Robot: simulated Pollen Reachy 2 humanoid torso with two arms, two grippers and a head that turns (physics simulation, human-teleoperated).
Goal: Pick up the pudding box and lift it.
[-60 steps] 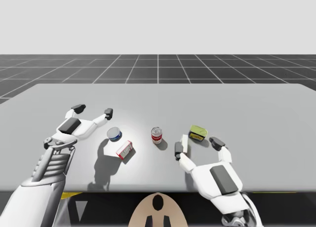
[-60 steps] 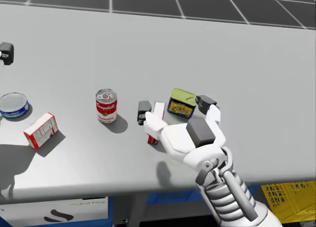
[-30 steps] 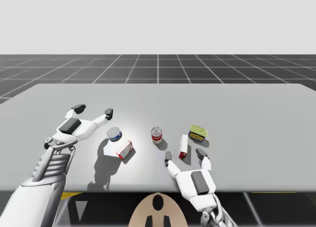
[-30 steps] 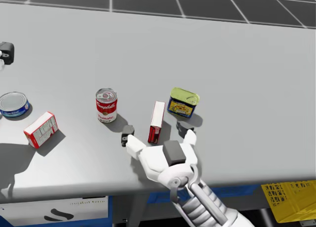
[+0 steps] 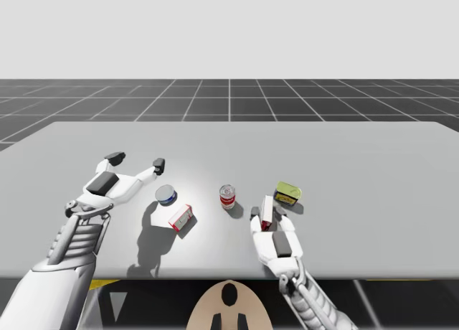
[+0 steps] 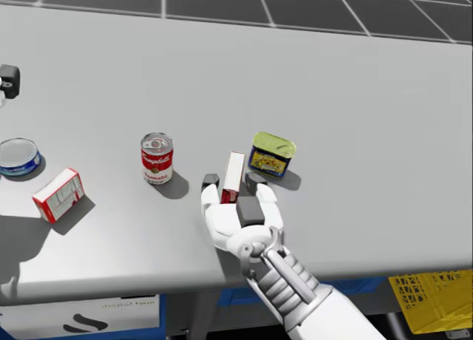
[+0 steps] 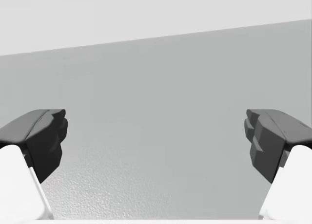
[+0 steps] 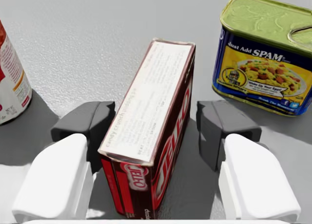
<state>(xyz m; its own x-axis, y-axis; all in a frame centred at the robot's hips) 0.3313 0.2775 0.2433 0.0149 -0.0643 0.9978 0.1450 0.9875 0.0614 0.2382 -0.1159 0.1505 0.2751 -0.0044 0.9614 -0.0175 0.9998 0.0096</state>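
My right jaws have just slid forward to straddle the pudding box [image 8: 146, 112], standing on the counter [image 5: 373, 165] between the red can [image 6: 157, 159] at its left and the green-lidded tin [image 6: 272, 154] at its far right; still unclenched, they need only close and lift.

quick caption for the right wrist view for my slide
Right gripper with open jaws straddling the dark red pudding box, blue-and-yellow rectangular can ahead

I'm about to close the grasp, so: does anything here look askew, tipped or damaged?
Nothing is spilled or damaged. The dark red pudding box stands on a narrow side, angled slightly across the gap of my open right gripper rather than square to its fingers. The red-and-white round can and the green-lidded rectangular tin stand upright.
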